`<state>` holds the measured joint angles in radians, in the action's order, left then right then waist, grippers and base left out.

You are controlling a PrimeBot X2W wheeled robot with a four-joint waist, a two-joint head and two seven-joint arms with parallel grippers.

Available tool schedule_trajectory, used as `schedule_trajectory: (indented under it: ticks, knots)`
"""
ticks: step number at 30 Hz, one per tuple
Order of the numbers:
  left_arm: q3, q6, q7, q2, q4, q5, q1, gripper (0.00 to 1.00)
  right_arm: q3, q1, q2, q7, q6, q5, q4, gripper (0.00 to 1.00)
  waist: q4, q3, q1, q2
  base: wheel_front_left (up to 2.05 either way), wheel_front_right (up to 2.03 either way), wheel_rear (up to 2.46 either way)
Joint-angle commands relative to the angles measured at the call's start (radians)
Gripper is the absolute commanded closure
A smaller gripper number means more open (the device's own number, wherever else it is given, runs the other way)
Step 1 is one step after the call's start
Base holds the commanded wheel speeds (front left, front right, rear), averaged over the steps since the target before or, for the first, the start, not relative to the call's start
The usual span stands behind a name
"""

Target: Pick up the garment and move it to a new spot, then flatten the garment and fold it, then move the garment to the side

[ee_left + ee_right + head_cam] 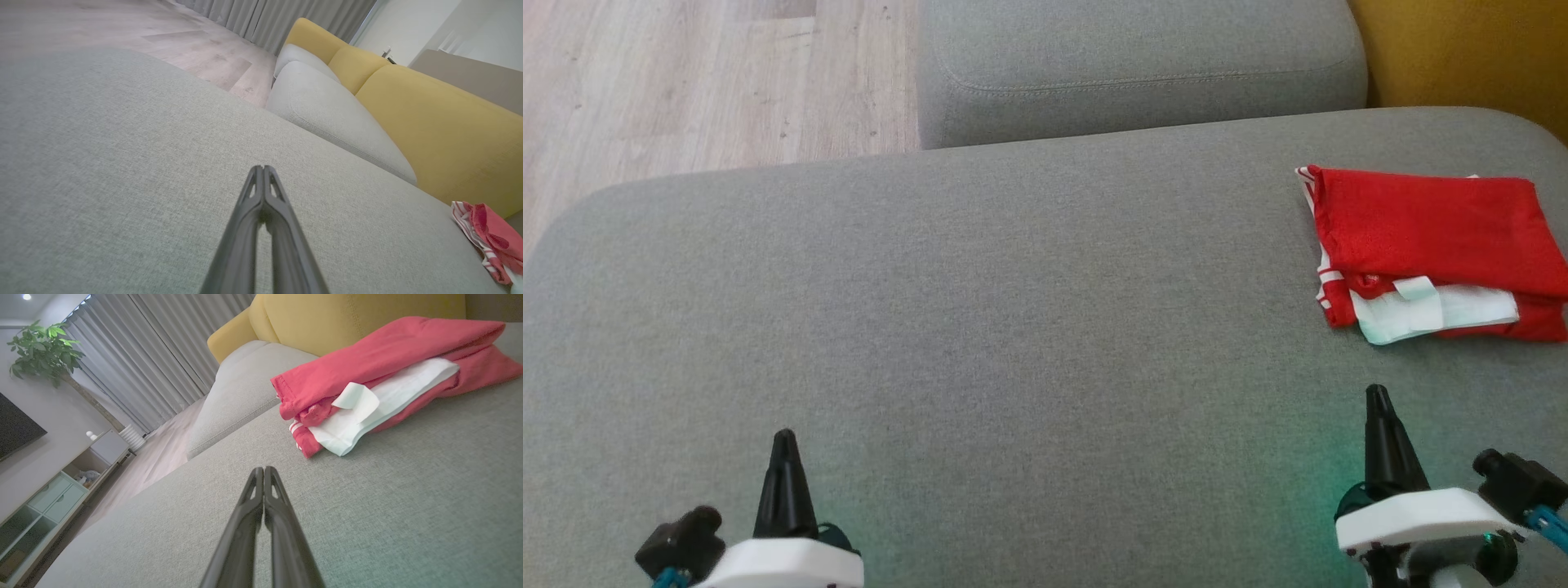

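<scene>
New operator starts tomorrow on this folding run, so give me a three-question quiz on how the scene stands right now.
1. True or false: the red garment lies folded on the grey seat, at the robot's right.
2. The right gripper is: A open; B shut on the garment; C shut, holding nothing.
3. Which is nearer the garment, the left gripper or the right?
Key: 1 true; 2 C; 3 right.
</scene>
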<state>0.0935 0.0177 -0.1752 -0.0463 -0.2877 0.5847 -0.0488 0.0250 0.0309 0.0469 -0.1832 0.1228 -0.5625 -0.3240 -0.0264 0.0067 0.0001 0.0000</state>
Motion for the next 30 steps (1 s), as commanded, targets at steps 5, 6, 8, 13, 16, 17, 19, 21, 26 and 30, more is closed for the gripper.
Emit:
schedule_trajectory:
  ticks: [5, 6, 8, 13, 16, 17, 19, 21, 26, 30]
  knots:
    - [-0.026, 0.008, 0.018, -0.001, 0.033, 0.058, 0.053, 1.00, -0.005, -0.055, 0.012, 0.015, 0.002, -0.065, 0.037, 1.00, 0.001, 0.000, 0.0000, 0.0000, 0.00, 0.00, 0.00]
    - [-0.028, 0.009, 0.021, -0.001, 0.033, 0.068, 0.054, 1.00, -0.006, -0.056, 0.012, 0.018, 0.002, -0.076, 0.037, 1.00, 0.001, 0.000, 0.0000, 0.0000, 0.00, 0.00, 0.00]
    - [-0.032, 0.011, 0.027, -0.001, 0.033, 0.089, 0.056, 1.00, -0.008, -0.058, 0.013, 0.023, 0.002, -0.098, 0.038, 1.00, 0.002, 0.000, 0.0000, 0.0000, 0.00, 0.00, 0.00]
    - [-0.042, 0.017, 0.041, -0.001, 0.034, 0.141, 0.062, 1.00, -0.013, -0.062, 0.014, 0.037, 0.002, -0.152, 0.041, 1.00, 0.003, 0.000, 0.0000, 0.0000, 0.00, 0.00, 0.00]
    - [-0.047, 0.020, 0.050, -0.001, 0.034, 0.172, 0.065, 1.00, -0.016, -0.065, 0.014, 0.045, 0.003, -0.184, 0.042, 1.00, 0.004, -0.001, 0.0000, 0.0000, 0.00, 0.00, 0.00]
    - [-0.049, 0.022, 0.053, -0.001, 0.034, 0.182, 0.066, 1.00, -0.017, -0.066, 0.014, 0.047, 0.003, -0.195, 0.043, 1.00, 0.004, -0.001, 0.0000, 0.0000, 0.00, 0.00, 0.00]
    - [-0.053, 0.024, 0.059, -0.001, 0.035, 0.202, 0.069, 1.00, -0.020, -0.067, 0.015, 0.053, 0.003, -0.216, 0.044, 1.00, 0.005, -0.001, 0.0000, 0.0000, 0.00, 0.00, 0.00]
    - [-0.057, 0.026, 0.064, -0.001, 0.035, 0.223, 0.071, 1.00, -0.022, -0.069, 0.015, 0.058, 0.003, -0.238, 0.045, 1.00, 0.006, -0.001, 0.0000, 0.0000, 0.00, 0.00, 0.00]
    - [-0.067, 0.032, 0.079, -0.002, 0.035, 0.275, 0.076, 1.00, -0.027, -0.073, 0.016, 0.072, 0.003, -0.292, 0.047, 1.00, 0.007, -0.001, 0.0000, 0.0000, 0.00, 0.00, 0.00]
    - [-0.076, 0.037, 0.093, -0.002, 0.036, 0.326, 0.082, 1.00, -0.033, -0.078, 0.016, 0.086, 0.004, -0.345, 0.049, 1.00, 0.008, -0.001, 0.0000, 0.0000, 0.00, 0.00, 0.00]
